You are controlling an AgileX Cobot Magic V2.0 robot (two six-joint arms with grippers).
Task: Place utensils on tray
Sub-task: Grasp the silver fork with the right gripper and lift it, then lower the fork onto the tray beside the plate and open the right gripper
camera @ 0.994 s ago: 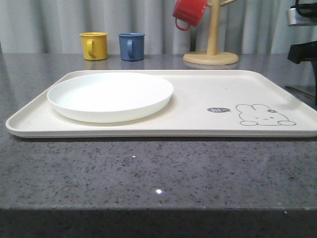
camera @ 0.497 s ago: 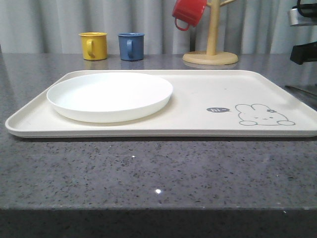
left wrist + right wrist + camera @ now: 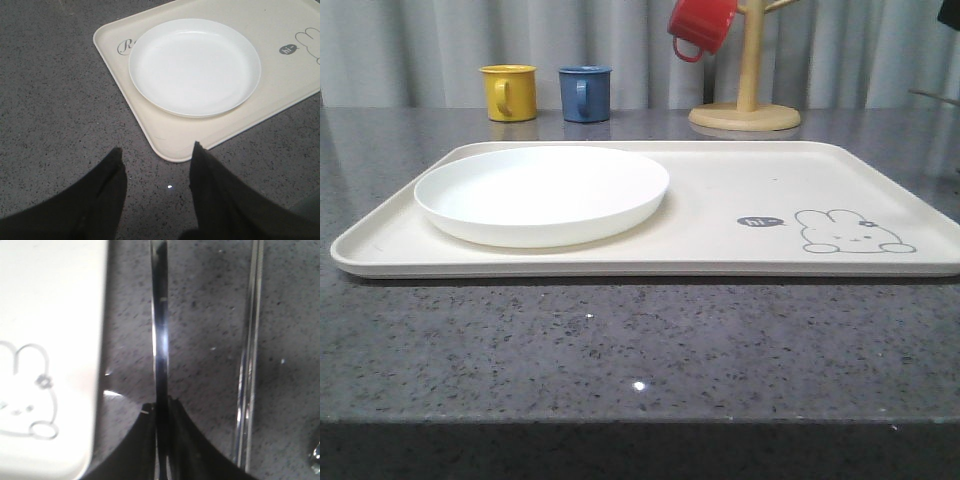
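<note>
Right gripper (image 3: 161,440) is lifting up from the grey tabletop (image 3: 640,350) just beside the tray (image 3: 720,190), its dark jaws closed on a long shiny utensil handle (image 3: 161,330) that is running between them; the handle's working end is out of frame, so fork or spoon, cannot tell. The jaws are already clamped on the metal. The pair of chopsticks (image 3: 248,365) is lying parallel on the tabletop a little apart from that handle, and a shiny rounded bit (image 3: 316,455) is peeking in at the frame edge, probably another utensil. Left gripper (image 3: 155,170) is hovering over the tabletop off the tray's near corner, jaws partly open, holding nothing. White plate (image 3: 542,193) is sitting on the tray's left half; the bunny drawing (image 3: 850,232) half is bare, so that is the likely drop zone. To do this step well: jaws should be squeezing the handle squarely across its flat, since thin polished metal is likely slipping or pivoting; lift straight up first, clear the tray's raised rim, avoid nudging the chopsticks, then lay it flat beside the plate.
</note>
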